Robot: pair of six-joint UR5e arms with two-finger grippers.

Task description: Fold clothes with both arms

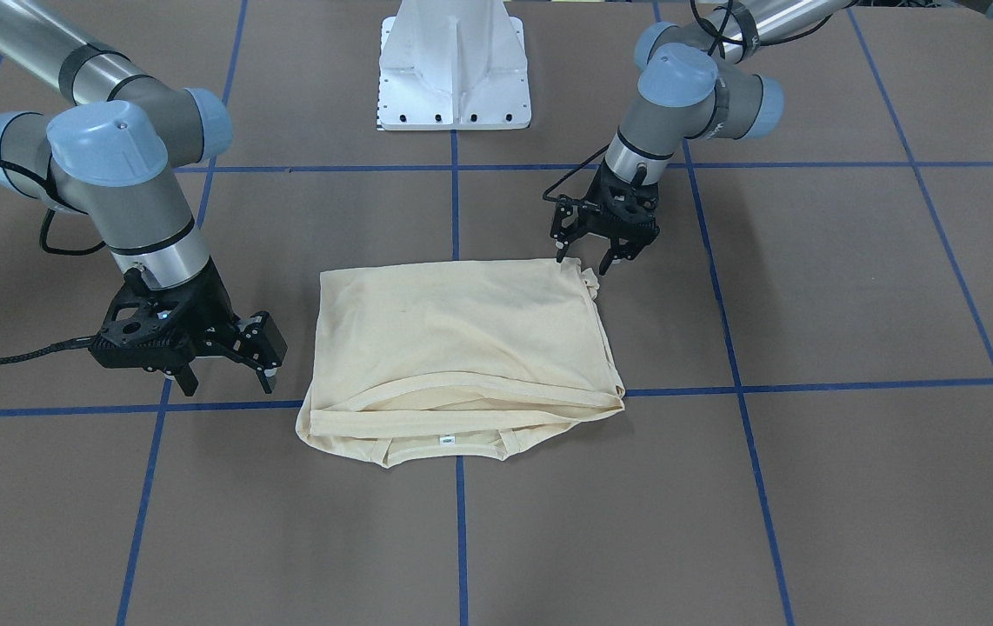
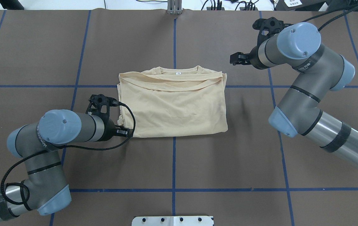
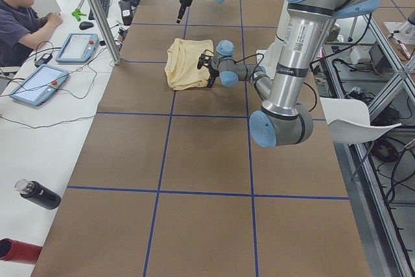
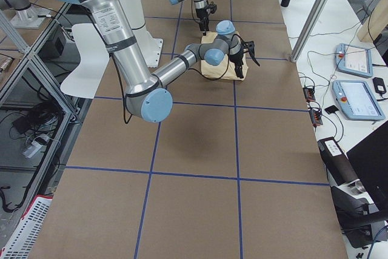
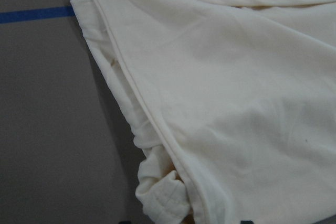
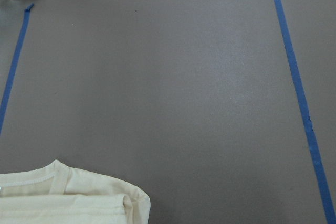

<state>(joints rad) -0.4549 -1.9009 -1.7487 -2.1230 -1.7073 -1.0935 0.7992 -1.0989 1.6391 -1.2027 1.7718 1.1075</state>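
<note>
Open, empty black two-finger left gripper (image 1: 585, 261) and right gripper (image 1: 229, 382) flank the thin cream-yellow folded T-shirt (image 1: 462, 348); a one-layer pinch at its bunched corner could drag the fold apart

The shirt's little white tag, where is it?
In the overhead view, the tag sits in the neckline at the far edge of the shirt, by the centre blue line.

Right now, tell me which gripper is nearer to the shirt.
Left. The left gripper sits open at the shirt's near left corner. The right gripper hangs open off the far right corner, bare table between.
</note>
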